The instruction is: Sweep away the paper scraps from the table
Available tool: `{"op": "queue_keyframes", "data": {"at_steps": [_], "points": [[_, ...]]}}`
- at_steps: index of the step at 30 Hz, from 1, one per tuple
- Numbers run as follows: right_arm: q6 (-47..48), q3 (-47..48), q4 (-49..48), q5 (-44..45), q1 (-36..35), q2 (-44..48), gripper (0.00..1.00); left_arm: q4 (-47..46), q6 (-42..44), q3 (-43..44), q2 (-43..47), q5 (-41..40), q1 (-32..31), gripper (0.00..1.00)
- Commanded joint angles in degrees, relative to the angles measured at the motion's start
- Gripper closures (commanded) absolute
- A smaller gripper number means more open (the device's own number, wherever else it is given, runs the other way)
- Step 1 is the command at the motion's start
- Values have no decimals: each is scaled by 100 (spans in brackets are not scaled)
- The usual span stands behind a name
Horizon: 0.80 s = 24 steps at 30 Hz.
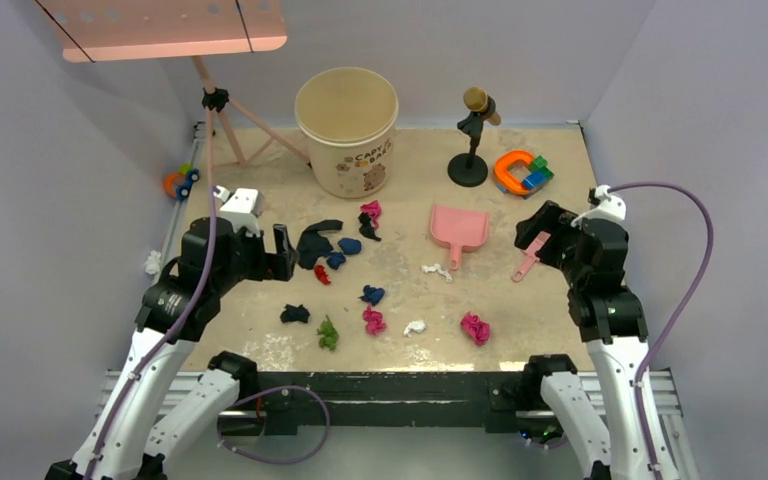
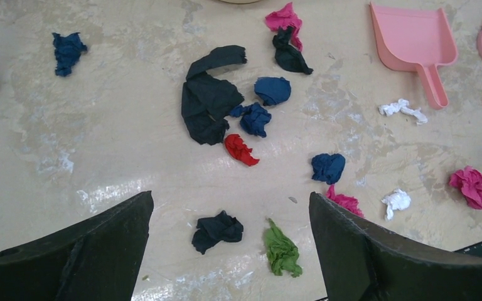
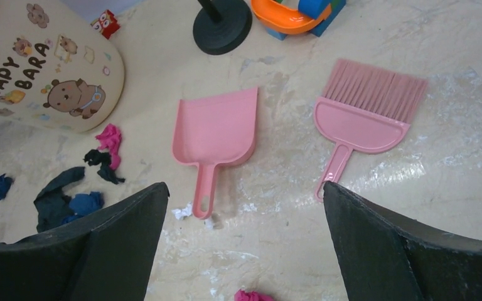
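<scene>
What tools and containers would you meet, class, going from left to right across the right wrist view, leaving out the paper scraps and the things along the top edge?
cream bucket → pink dustpan → pink brush

Pink brush point(image 1: 529, 259) partly behind right pincer point(image 1: 542, 232)

Crumpled paper scraps point(image 1: 373, 320) across beige table point(image 1: 540, 312)

Pink dustpan point(image 3: 216, 128); speckled beige table point(image 1: 550, 300)
</scene>
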<state>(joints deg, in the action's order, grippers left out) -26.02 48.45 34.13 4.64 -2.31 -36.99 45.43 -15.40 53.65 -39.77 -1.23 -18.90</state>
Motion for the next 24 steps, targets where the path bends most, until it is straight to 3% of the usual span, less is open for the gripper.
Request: {"op": "queue_keyframes", "data": {"at_steps": [1, 4, 10, 13, 24], "points": [[76, -20, -458, -263, -24, -316, 1, -339, -139, -20, -325, 642, 9, 3], [-220, -135, -535, -141, -24, -476, 1, -400, -589, 100, -759, 1147, 4, 3], [-663, -132, -260, 104, -23, -783, 1, -881, -1487, 170, -1358, 1374, -101, 8], [-667, -111, -151, 151, -12, -807, 1, -1224, -2017, 196, -1818, 1070, -508, 12], [-449, -53, 54, 172, -15, -96, 1, -1755, -2135, 1750, -4263, -304, -2404, 13]]}}
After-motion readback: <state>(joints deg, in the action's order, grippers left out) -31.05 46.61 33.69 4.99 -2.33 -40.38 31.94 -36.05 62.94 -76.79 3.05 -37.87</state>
